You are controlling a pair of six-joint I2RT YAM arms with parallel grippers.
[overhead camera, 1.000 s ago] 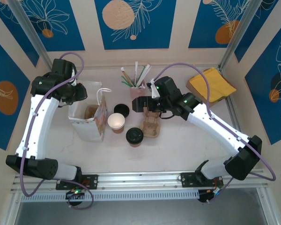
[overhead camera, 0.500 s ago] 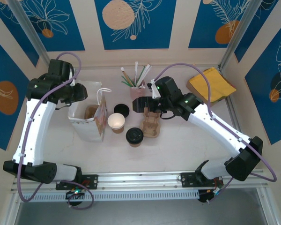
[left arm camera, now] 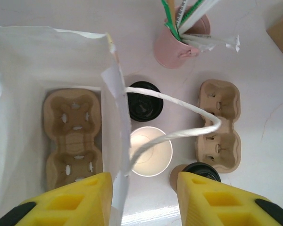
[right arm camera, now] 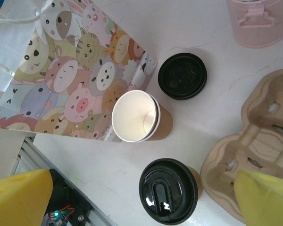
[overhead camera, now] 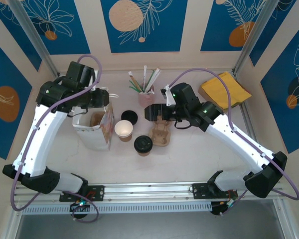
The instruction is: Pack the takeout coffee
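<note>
My left gripper is part open and my right gripper gapes wide, both holding nothing, while the takeout coffee stands lidded mid-tabletop, just beside the pulp carrier.

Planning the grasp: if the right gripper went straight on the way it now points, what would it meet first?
Probably the lidded takeout coffee, which sits in line between the fingers of the open right gripper; how far off it is remains unclear.
</note>
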